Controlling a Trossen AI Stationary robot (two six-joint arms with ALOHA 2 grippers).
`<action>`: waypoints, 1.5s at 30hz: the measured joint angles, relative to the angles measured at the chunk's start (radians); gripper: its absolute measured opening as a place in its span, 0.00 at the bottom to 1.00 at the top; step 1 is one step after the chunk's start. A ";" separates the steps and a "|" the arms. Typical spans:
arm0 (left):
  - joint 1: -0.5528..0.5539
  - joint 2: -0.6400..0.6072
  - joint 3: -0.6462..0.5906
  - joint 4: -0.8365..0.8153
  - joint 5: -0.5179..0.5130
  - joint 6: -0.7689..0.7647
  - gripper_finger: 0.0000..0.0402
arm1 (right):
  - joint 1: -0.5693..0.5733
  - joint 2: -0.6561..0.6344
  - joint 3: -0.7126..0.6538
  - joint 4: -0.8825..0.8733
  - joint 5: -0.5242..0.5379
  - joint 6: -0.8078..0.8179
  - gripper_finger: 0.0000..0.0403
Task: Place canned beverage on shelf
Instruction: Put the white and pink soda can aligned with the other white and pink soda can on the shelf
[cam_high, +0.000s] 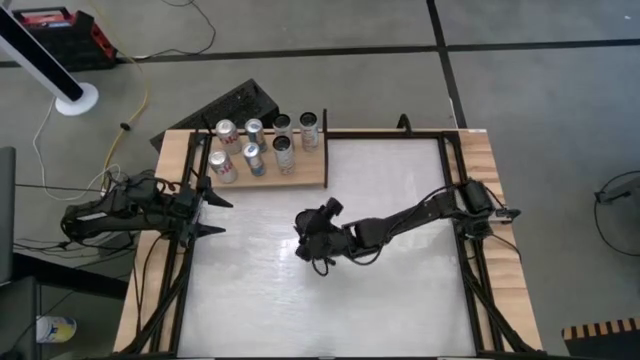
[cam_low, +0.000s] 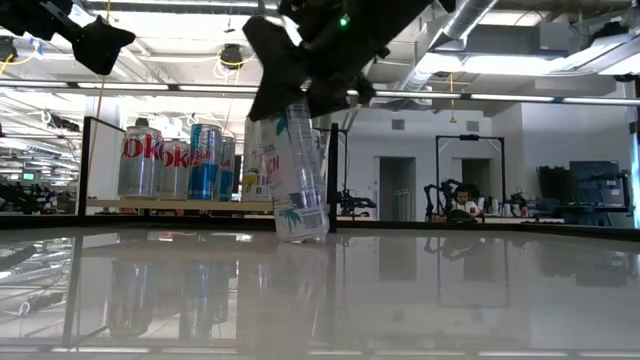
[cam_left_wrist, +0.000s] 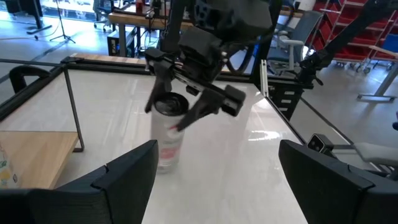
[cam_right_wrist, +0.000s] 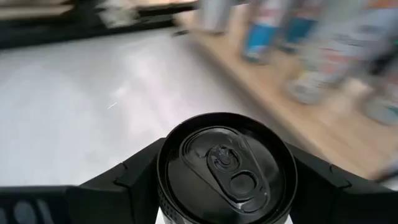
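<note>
On the shelf (cam_low: 180, 205), cans (cam_low: 140, 160) read "oke".

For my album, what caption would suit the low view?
Right gripper holds a tilted white can on the table, with more cans lined up on the shelf behind.

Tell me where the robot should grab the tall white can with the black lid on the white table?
Best around the upper wall of the tall white can with the black lid, just under the rim, coming from above. It stands nearly upright, alone on the glossy white table, its round sides free. The right gripper already straddles its top that way.
</note>
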 joint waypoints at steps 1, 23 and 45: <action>0.000 0.000 0.000 0.000 0.000 0.000 0.79 | -0.009 -0.007 0.000 0.001 -0.054 -0.040 0.70; 0.000 0.000 0.000 0.000 -0.002 0.000 0.79 | -0.083 -0.019 -0.055 0.285 -0.516 -0.348 0.70; 0.000 0.000 0.000 0.000 -0.003 0.005 0.79 | -0.089 -0.025 0.070 0.009 -0.512 -0.313 0.96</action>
